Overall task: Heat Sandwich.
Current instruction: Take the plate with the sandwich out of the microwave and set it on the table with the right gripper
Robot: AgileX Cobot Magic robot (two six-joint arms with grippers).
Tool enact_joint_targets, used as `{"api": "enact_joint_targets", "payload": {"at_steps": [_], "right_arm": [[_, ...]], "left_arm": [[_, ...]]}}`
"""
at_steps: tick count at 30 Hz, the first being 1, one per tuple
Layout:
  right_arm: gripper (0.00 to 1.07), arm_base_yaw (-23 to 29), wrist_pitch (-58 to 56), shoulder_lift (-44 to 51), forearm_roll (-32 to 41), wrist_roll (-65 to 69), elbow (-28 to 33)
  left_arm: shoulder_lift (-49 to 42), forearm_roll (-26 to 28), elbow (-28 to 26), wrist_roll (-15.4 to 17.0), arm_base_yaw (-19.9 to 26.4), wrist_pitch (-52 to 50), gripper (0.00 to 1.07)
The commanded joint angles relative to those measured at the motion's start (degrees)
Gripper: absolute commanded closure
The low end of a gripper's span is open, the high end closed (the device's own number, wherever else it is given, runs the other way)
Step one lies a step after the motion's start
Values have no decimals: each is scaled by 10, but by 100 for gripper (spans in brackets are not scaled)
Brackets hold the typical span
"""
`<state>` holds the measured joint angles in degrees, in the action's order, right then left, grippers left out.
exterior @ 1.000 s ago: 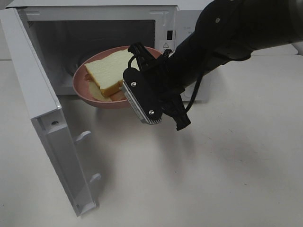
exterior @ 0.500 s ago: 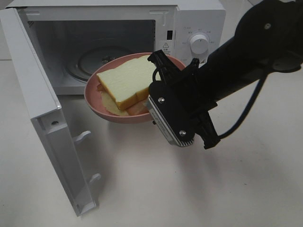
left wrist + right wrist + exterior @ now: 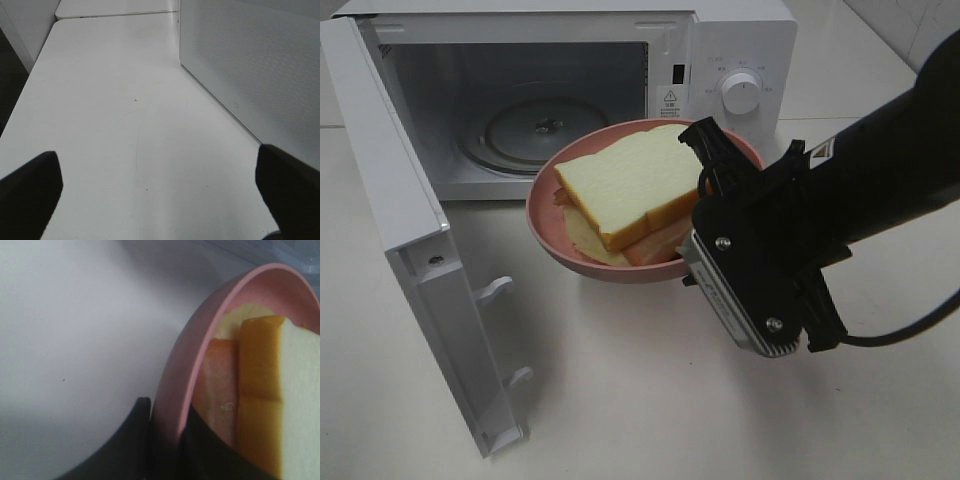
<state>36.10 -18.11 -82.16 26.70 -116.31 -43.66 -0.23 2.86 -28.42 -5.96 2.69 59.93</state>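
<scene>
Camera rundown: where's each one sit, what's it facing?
Exterior high: above the front, facing the open microwave; right arm in view.
Left wrist: low over the table, beside the microwave's wall; open jaws' tips show.
Right wrist: at the pink plate rim, jaws clamping it.
Shared by exterior and right wrist: plate, sandwich.

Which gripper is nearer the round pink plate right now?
Right. The right gripper has its jaws clamped on the rim of the round pink plate, outside the white microwave. The left gripper hangs open over bare table by the microwave's side.
</scene>
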Motion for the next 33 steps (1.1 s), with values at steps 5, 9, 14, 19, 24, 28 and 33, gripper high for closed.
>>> {"api": "enact_joint_targets", "payload": {"at_steps": [5, 9, 14, 19, 24, 28, 33], "right_arm": [[107, 1, -14, 66, -43, 54, 35], [107, 1, -22, 113, -90, 110, 64], [107, 1, -45, 159, -149, 182, 87], [107, 1, -69, 190, -195, 224, 105], [107, 1, -88, 234, -221, 268, 125], [107, 1, -105, 269, -254, 303, 142], [107, 1, -123, 324, -298, 378, 165]], "left_arm": [[-10, 4, 1, 0, 2, -5, 9], [-10, 4, 1, 0, 2, -5, 9], [-10, 4, 1, 0, 2, -5, 9], [-10, 4, 1, 0, 2, -5, 9], [-10, 4, 1, 0, 2, -5, 9], [-10, 4, 1, 0, 2, -5, 9], [-10, 4, 1, 0, 2, -5, 9]]}}
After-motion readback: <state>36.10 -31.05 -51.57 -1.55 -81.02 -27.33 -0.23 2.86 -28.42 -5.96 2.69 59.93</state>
